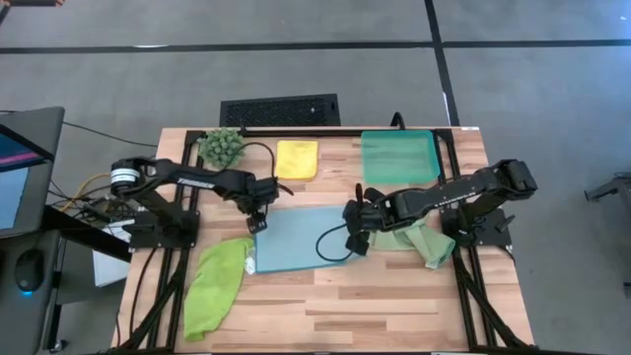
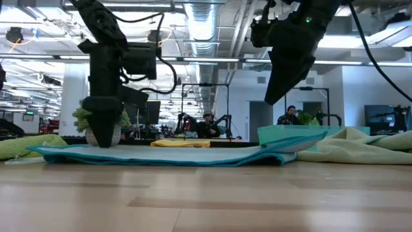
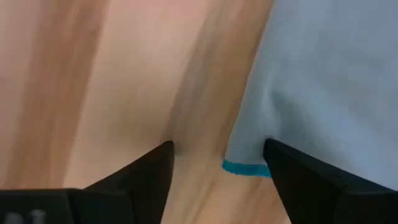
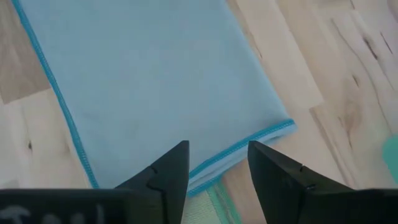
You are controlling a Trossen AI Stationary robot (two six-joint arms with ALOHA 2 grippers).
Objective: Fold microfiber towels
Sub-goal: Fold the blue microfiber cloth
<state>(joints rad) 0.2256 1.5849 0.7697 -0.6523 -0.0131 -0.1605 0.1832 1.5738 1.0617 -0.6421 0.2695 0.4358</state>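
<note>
A light blue towel (image 1: 296, 240) lies flat at the table's middle. My left gripper (image 1: 258, 223) points down, open, at the towel's far left corner (image 3: 239, 165). One finger (image 3: 292, 168) stands over the cloth and the other over bare wood. My right gripper (image 1: 353, 237) hangs open above the towel's right edge (image 4: 249, 146), clear of it in the low view (image 2: 277, 96). A folded yellow towel (image 1: 297, 159) lies at the far middle, a lime green one (image 1: 215, 284) at the near left, and a pale sage one (image 1: 419, 240) at the right. My left gripper has come down to the level of the light blue towel (image 2: 103, 138) at its far left corner, the hemmed corner lying between the open fingers. Whether a fingertip touches the cloth, I cannot tell.
A teal tray (image 1: 399, 158) stands at the far right and a small spiky plant (image 1: 222, 146) at the far left. A black cable (image 1: 330, 247) loops over the blue towel's right part. Bare wood stretches along the table's near edge (image 1: 335, 316).
</note>
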